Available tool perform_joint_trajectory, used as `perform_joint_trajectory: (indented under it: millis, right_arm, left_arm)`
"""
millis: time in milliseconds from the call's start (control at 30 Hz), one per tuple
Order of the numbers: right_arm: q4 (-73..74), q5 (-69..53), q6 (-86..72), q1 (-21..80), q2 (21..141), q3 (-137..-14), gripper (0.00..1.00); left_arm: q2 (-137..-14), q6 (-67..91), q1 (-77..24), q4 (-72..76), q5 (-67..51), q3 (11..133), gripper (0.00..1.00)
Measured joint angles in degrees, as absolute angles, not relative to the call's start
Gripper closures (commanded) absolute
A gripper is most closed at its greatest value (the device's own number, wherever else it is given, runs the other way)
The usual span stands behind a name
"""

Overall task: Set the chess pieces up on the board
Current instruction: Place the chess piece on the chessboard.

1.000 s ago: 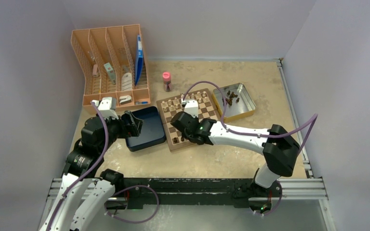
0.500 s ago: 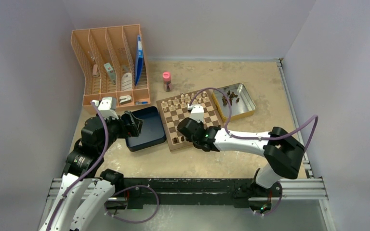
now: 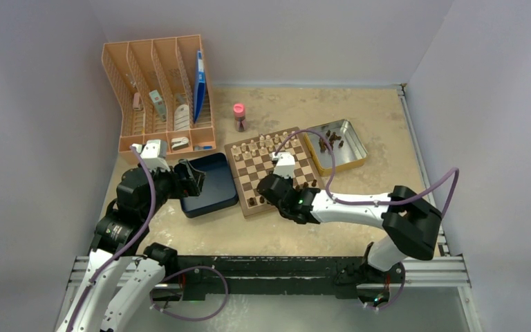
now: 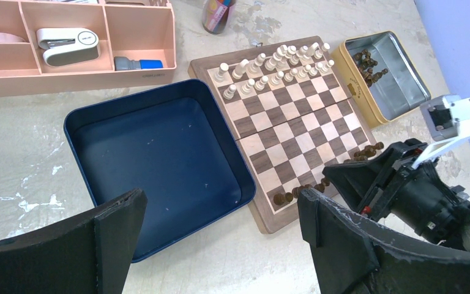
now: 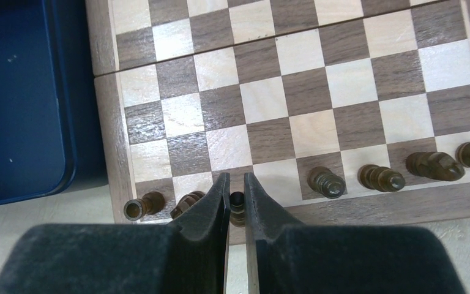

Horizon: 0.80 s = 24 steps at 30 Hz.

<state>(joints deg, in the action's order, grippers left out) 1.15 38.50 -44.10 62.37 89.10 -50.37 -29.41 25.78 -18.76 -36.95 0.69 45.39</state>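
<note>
Your right gripper [image 5: 237, 184] has its fingers pinched narrow on a dark chess piece [image 5: 237, 203] in the near row of the board [image 5: 306, 92], with other chess pieces [image 5: 326, 182] standing on either side. It may be resting on its square, but the fingers hide the base. Your left gripper [image 4: 220, 205] hangs with fingers spread wide above the dark blue box [image 4: 159, 141], beside the board.

The chessboard [image 5: 306, 92] is smooth, satin-finished wood with fine visible grain. The dark chess pieces [image 5: 327, 182] are turned wood with a faint sheen; the cream chess pieces [image 4: 263, 61] look like pale, matt wood. The blue box [image 4: 159, 153] is smooth and semi-glossy. The tin [image 4: 404, 92] is shiny bare metal inside, gold outside. The tabletop [image 4: 37, 177] is mottled, matt and stone-like. The right fingers [image 5: 205, 214] are black, matt and grainy.
</note>
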Motion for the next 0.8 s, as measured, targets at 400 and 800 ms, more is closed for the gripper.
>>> perform_joint_trajectory:
  millis: [400, 800]
  right_arm:
    - [-5.7, 40.9, -42.7, 62.8, 85.8, -45.7, 0.85]
    - [-8.2, 42.1, -42.0, 63.7, 87.5, -45.7, 0.84]
  left_arm:
    - [-29.4, 25.8, -18.7, -36.9, 0.7, 45.4, 0.05]
    - [-29.4, 25.8, -18.8, -36.9, 0.7, 45.4, 0.05]
